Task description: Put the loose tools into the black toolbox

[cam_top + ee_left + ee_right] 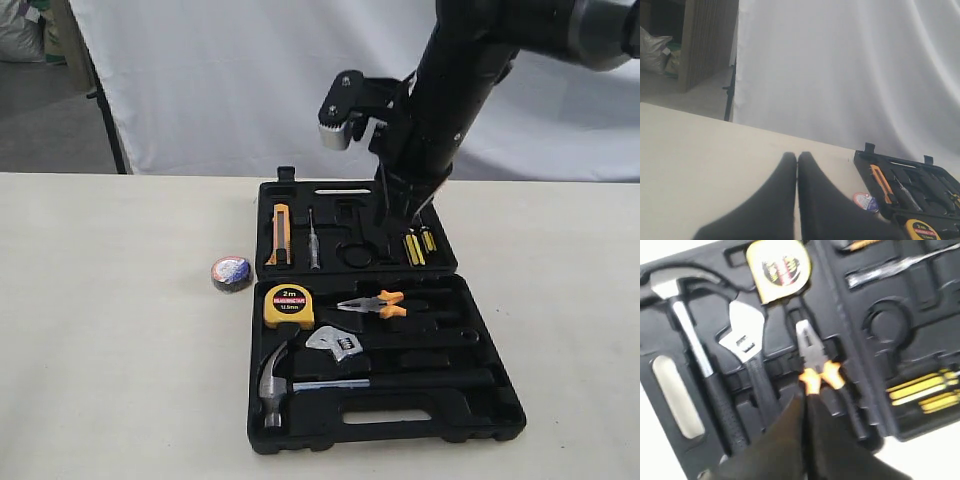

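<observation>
A: Although the right wrist view was blurred, what could be read from it?
B: Right gripper (804,412): fingers pressed together, nothing between them. Pliers (815,357) showed just beyond the tips. In the exterior view the tips were lost against the dark toolbox (480,415).
A: Left gripper?
B: Left gripper (797,167): fingers likewise pressed together, empty, over bare table (690,150). One finger hid part of the tape roll (231,273), and the frame edge cut off the toolbox.
A: Task items?
B: Hammer (300,383) lay in the near half, long axis along the front edge, head left, handle running right. Its black grip was hard to separate from the plastic. Wrench (337,345) lay just behind it, head left, handle rightward and mostly indistinct. Tape roll lay flat on the table, just left of the far half, outside the toolbox.
</observation>
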`<state>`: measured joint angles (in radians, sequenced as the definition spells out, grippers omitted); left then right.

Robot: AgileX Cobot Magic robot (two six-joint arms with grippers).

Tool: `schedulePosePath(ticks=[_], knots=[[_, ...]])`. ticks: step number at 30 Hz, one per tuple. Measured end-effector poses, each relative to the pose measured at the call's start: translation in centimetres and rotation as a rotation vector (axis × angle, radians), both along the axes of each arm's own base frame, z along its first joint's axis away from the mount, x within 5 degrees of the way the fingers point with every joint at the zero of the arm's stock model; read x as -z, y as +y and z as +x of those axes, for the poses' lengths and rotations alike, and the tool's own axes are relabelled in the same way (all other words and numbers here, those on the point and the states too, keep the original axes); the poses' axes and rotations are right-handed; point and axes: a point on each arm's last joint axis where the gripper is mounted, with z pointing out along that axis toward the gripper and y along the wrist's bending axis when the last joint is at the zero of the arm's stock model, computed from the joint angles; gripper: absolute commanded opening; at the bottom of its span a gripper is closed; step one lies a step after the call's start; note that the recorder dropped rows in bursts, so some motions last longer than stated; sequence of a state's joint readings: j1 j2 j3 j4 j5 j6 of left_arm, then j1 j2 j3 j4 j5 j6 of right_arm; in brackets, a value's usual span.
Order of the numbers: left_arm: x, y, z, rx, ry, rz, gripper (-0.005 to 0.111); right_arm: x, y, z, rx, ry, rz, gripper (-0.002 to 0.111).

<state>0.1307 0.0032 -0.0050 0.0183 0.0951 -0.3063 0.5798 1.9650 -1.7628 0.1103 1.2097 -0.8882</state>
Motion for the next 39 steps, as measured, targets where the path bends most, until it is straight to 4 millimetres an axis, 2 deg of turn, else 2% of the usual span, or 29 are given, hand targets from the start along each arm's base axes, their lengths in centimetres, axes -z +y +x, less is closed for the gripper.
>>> schedulePosePath(ticks=[2, 5, 6, 7, 10, 15, 21, 23, 27, 29, 34, 39], knots=[[0.0, 0.0, 0.0, 0.000, 0.000, 0.000, 0.001, 3.0, -0.1, -0.2, 0.009, 0.061, -0.039, 0.000], [0.0, 0.0, 0.0, 0.000, 0.000, 0.000, 0.001, 10.0, -0.4, -0.5, 0.046, 0.133, -0.086, 0.000], [0.0, 0.0, 0.0, 0.000, 0.000, 0.000, 0.001, 12.9, -0.8, -0.9, 0.054, 0.161, -0.116, 0.000], [0.0, 0.0, 0.0, 0.000, 0.000, 0.000, 0.001, 14.5, -0.8, -0.9, 0.073, 0.154, -0.117, 0.000], [0.0, 0.0, 0.0, 0.000, 0.000, 0.000, 0.001, 15.3, -1.2, -1.0, 0.123, 0.145, -0.127, 0.000], [0.0, 0.0, 0.0, 0.000, 0.000, 0.000, 0.001, 14.7, -1.2, -1.0, 0.157, 0.130, -0.117, 0.000], [0.0, 0.0, 0.0, 0.000, 0.000, 0.000, 0.001, 12.2, -1.6, -1.0, 0.182, 0.064, -0.097, 0.000], [0.0, 0.0, 0.0, 0.000, 0.000, 0.000, 0.001, 10.4, -1.8, -0.9, 0.210, 0.013, -0.064, 0.000], [0.0, 0.0, 0.0, 0.000, 0.000, 0.000, 0.001, 5.7, -1.8, -0.7, 0.292, -0.123, 0.077, 0.000], [0.0, 0.0, 0.0, 0.000, 0.000, 0.000, 0.001, 4.4, -1.6, -0.8, 0.326, -0.155, 0.145, 0.000], [0.0, 0.0, 0.0, 0.000, 0.000, 0.000, 0.001, 3.2, -0.5, -0.9, 0.430, -0.119, 0.339, 0.000], [0.0, 0.0, 0.0, 0.000, 0.000, 0.000, 0.001, 3.3, 0.8, -1.1, 0.483, -0.066, 0.440, 0.000]])
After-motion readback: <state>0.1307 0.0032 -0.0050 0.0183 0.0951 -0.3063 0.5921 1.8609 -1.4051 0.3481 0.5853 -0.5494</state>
